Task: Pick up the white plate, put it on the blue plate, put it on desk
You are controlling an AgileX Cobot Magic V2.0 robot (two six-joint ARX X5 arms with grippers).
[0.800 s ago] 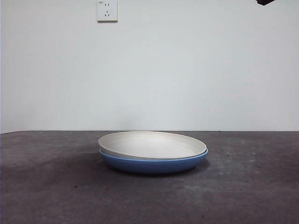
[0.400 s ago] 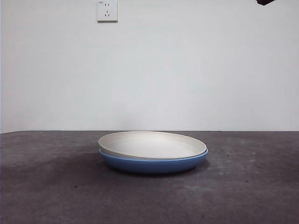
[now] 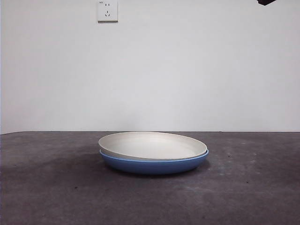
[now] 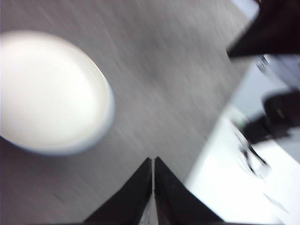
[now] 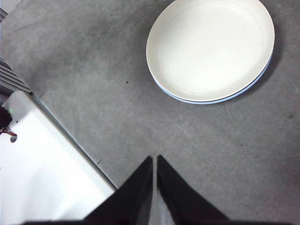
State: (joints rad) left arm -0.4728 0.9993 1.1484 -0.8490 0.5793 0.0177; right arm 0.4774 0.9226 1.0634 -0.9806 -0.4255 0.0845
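Black left gripper (image 4: 153, 165) closed, empty, untouching

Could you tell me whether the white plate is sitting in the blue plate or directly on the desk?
In it: the white plate nests inside the blue plate.

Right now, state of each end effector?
Left end effector: closed, holding nothing, off to the side of the white plate.
Right end effector: closed, holding nothing, above the desk.
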